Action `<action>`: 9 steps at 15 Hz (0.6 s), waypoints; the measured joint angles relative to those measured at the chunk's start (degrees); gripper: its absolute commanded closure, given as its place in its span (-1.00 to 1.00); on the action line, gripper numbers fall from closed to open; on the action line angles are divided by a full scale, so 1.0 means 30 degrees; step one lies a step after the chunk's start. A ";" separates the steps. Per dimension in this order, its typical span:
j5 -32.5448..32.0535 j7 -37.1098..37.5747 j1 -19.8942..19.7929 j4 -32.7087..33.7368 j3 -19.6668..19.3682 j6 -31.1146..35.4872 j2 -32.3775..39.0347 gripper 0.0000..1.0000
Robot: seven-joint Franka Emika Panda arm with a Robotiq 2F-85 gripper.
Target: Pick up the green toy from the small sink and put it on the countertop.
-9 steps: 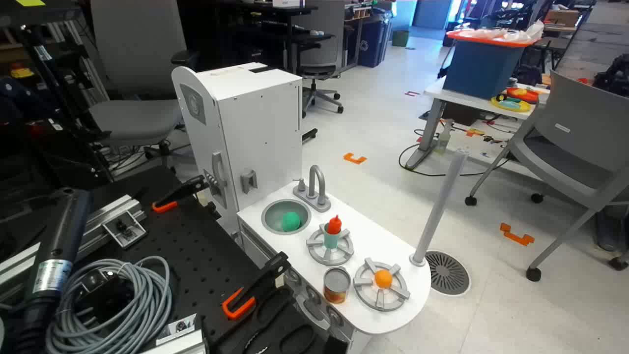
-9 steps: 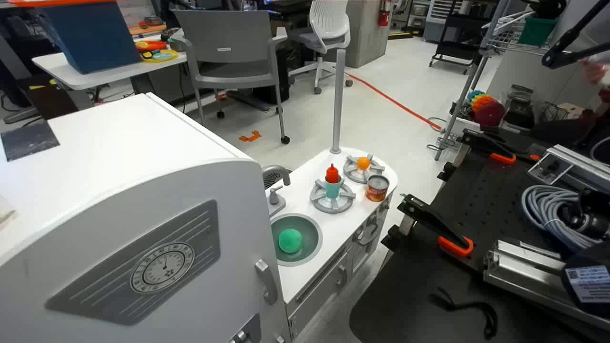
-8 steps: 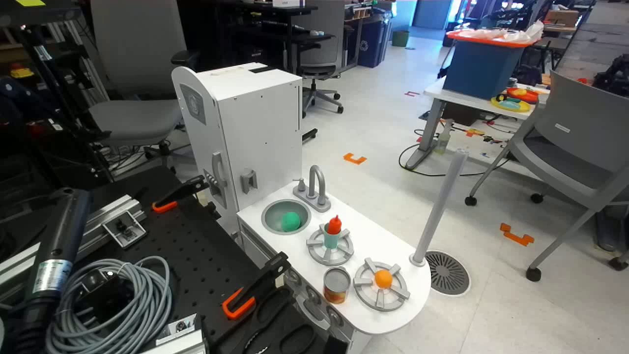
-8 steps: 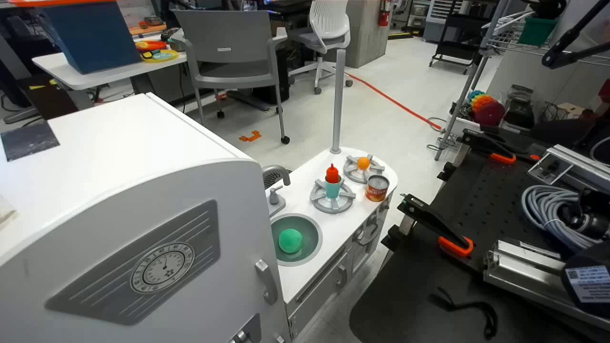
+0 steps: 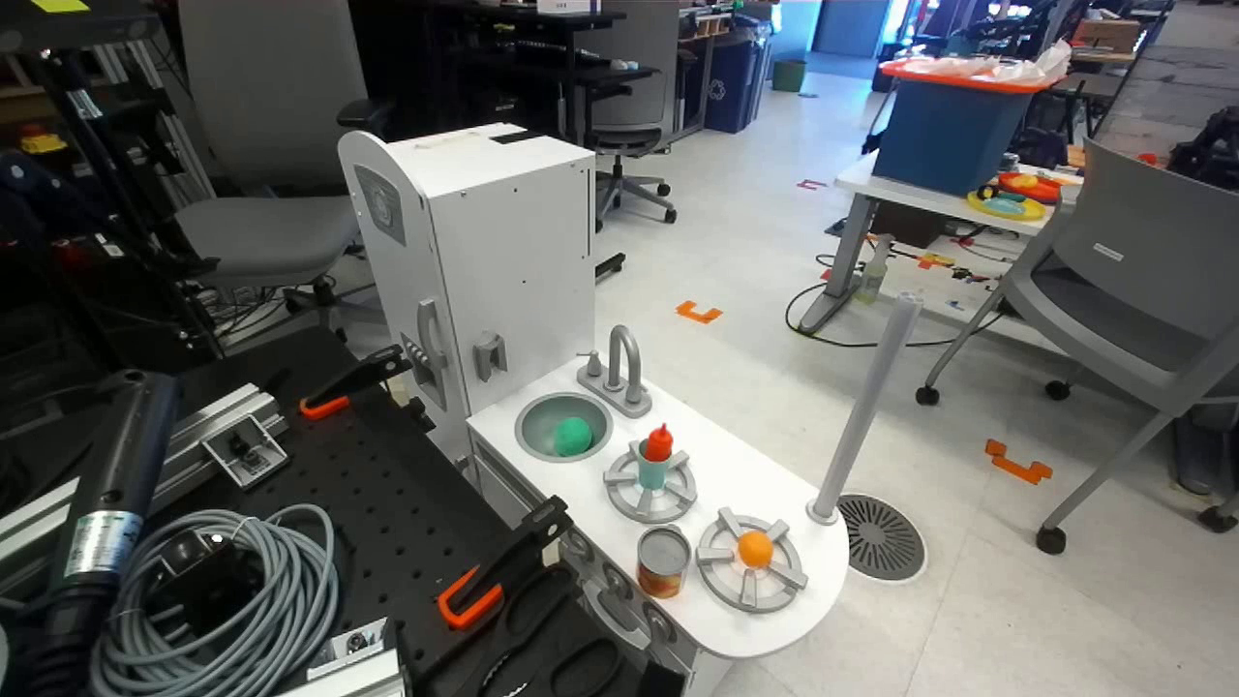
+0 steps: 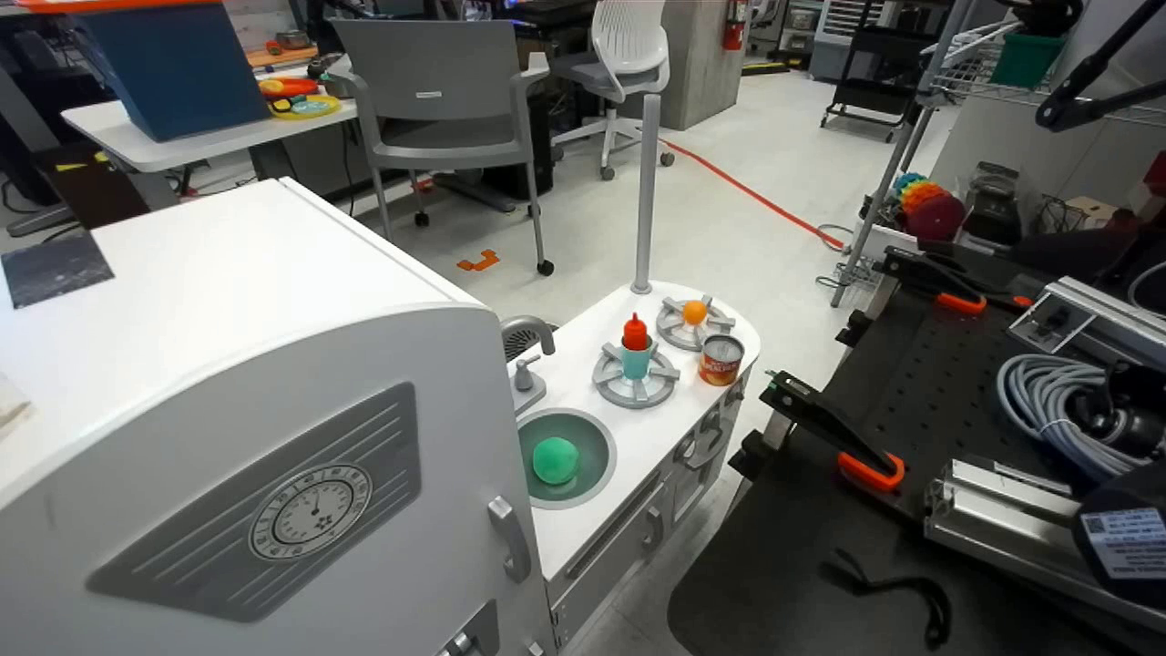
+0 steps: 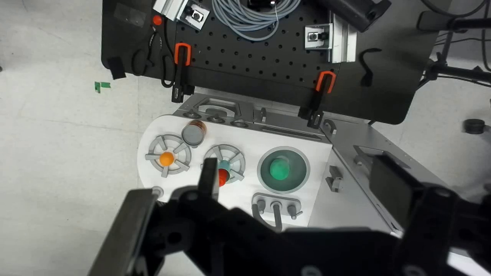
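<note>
1. Since the earlier frames we see no shift among the things on the counter (image 5: 736,465); only a blurred, skin-toned shape has left the right edge of an exterior view.
2. Leftmost in our wrist view, an orange ball (image 7: 167,158) sits on the middle of a toy burner (image 7: 180,148).
3. Just beside that burner we see an upright tin can (image 7: 192,135) with an orange-red label (image 6: 720,371).
4. Farther right, another burner (image 7: 236,157) bears a teal cup (image 6: 636,363), with a red squeeze bottle (image 6: 635,332) poking out of it.
5. Our pincer (image 7: 298,178) is released: its blurred fingers (image 7: 208,174) stand wide apart, one of them hiding part of the cup's burner.
6. Between those fingers, as we see it, the green toy ball (image 7: 279,169) lies in the round sink (image 7: 299,173), and both exterior views show it there too.
7. Just beside the sink stands a grey faucet (image 7: 276,201).
8. Rightmost, a white toy refrigerator (image 7: 341,212) meets the counter's end.
</note>
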 measured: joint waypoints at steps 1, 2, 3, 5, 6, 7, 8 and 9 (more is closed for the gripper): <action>0.0000 0.0000 0.0000 0.0000 0.0000 0.0000 0.0000 -1.00; 0.0000 0.0000 0.0000 0.0000 0.0000 0.0000 0.0000 -1.00; 0.0000 0.0000 0.0000 0.0000 0.0000 0.0000 0.0000 -1.00; 0.0000 0.0000 0.0000 -0.0002 -0.0001 0.0000 0.0028 -1.00; 0.0000 0.0000 0.0000 -0.0001 -0.0021 0.0040 0.0180 -1.00; 0.0000 0.0000 0.0000 0.0008 -0.0066 0.0172 0.0509 -1.00; 0.0012 0.0000 -0.0001 0.0032 -0.0145 0.0533 0.1108 -1.00; 0.0018 0.0001 -0.0004 0.0059 -0.0243 0.1162 0.1959 -1.00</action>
